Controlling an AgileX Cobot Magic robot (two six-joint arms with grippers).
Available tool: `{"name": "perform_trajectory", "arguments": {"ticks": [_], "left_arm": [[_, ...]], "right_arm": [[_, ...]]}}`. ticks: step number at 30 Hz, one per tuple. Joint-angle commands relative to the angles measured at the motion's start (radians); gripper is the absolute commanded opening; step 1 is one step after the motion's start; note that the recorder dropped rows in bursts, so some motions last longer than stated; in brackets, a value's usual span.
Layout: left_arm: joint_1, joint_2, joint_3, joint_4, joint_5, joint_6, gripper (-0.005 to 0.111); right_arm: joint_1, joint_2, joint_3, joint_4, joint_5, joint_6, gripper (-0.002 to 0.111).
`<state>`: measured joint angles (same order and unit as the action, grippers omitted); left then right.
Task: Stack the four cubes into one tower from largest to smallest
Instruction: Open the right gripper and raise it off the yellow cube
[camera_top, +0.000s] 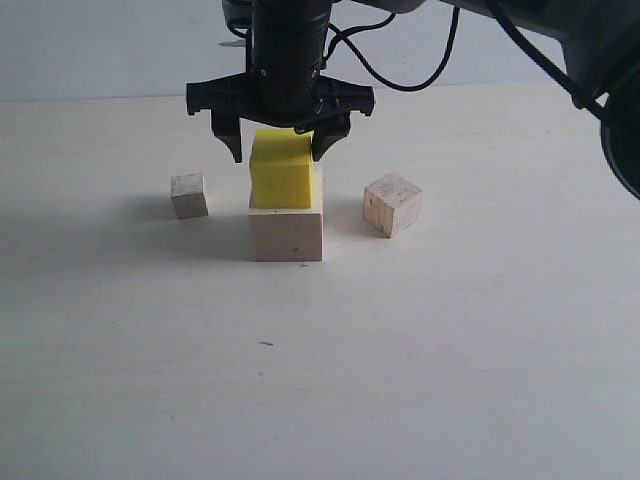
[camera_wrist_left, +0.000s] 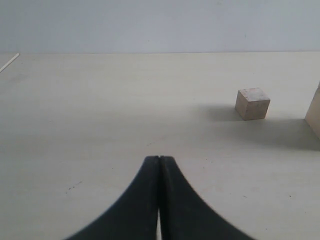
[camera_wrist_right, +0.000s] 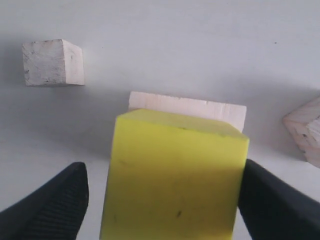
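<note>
The bright yellow cube (camera_top: 283, 170) sits on the largest pale wood cube (camera_top: 286, 233), slightly turned on it. My right gripper (camera_top: 279, 152) hangs over it from above, open, one finger on each side of the yellow cube (camera_wrist_right: 175, 175); a gap shows on at least one side. The large cube's top edge (camera_wrist_right: 200, 107) peeks out behind it. The tiny wood cube (camera_top: 188, 195) lies on the table to the left, the medium wood cube (camera_top: 392, 203) to the right. My left gripper (camera_wrist_left: 159, 159) is shut and empty, low over the table, with the tiny cube (camera_wrist_left: 252, 103) ahead of it.
The pale table (camera_top: 450, 350) stretches in front of the stack. The right arm's black body and cables (camera_top: 400, 60) hang above the stack. A sliver of the large cube (camera_wrist_left: 315, 117) shows at the edge of the left wrist view.
</note>
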<state>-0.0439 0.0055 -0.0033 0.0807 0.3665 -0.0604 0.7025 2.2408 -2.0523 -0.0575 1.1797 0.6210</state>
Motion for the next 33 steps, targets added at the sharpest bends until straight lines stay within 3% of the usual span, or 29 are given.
{"name": "perform_trajectory", "arguments": {"ticks": [1, 25, 33], "left_arm": [[-0.008, -0.006, 0.003, -0.008, -0.008, 0.001, 0.0], [-0.008, -0.006, 0.003, -0.008, -0.008, 0.001, 0.0], [-0.008, -0.006, 0.003, -0.008, -0.008, 0.001, 0.0]], "right_arm": [[-0.004, -0.013, 0.002, -0.002, -0.019, -0.02, 0.076], [-0.004, -0.127, 0.002, -0.009, 0.041, -0.058, 0.076], [-0.004, -0.225, 0.002, -0.008, 0.041, -0.31, 0.076]]}}
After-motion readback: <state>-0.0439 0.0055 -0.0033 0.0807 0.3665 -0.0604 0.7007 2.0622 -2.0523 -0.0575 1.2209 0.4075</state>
